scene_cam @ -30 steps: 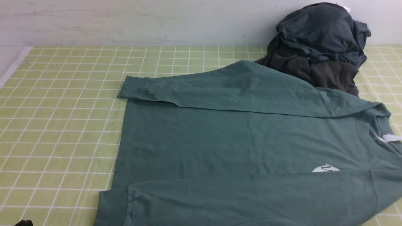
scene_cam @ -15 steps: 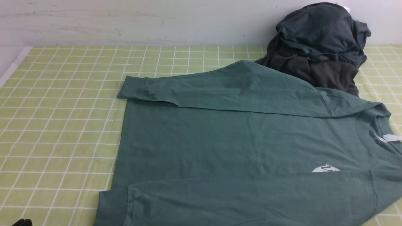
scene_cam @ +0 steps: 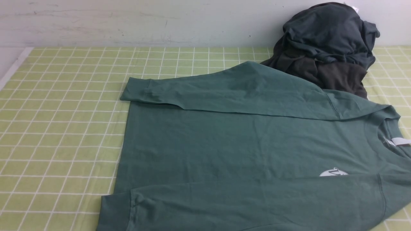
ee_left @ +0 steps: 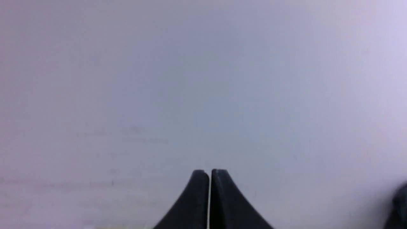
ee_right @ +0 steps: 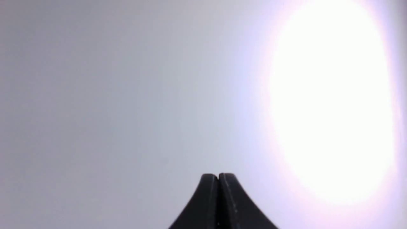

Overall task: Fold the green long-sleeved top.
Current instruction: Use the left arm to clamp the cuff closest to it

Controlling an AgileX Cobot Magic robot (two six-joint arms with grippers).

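The green long-sleeved top (scene_cam: 244, 150) lies flat on the checked table cover, collar and white neck label (scene_cam: 398, 141) to the right, hem to the left. Both sleeves are laid along its body, cuffs at the left: the far cuff (scene_cam: 136, 89) and the near cuff (scene_cam: 115, 210). A white logo (scene_cam: 333, 173) peeks out above the near sleeve. Neither arm shows in the front view. My left gripper (ee_left: 210, 171) is shut and empty against a pale blank wall. My right gripper (ee_right: 218, 175) is likewise shut with nothing between its black fingers.
A heap of dark slate and charcoal garments (scene_cam: 327, 48) sits at the back right against the wall, touching the top's far edge. The yellow-green checked cover (scene_cam: 61, 128) spreads to the left. The table's left edge (scene_cam: 13, 69) runs along there.
A dark bit of my left arm at the front view's lower left corner has dropped out of sight. The top has not moved.
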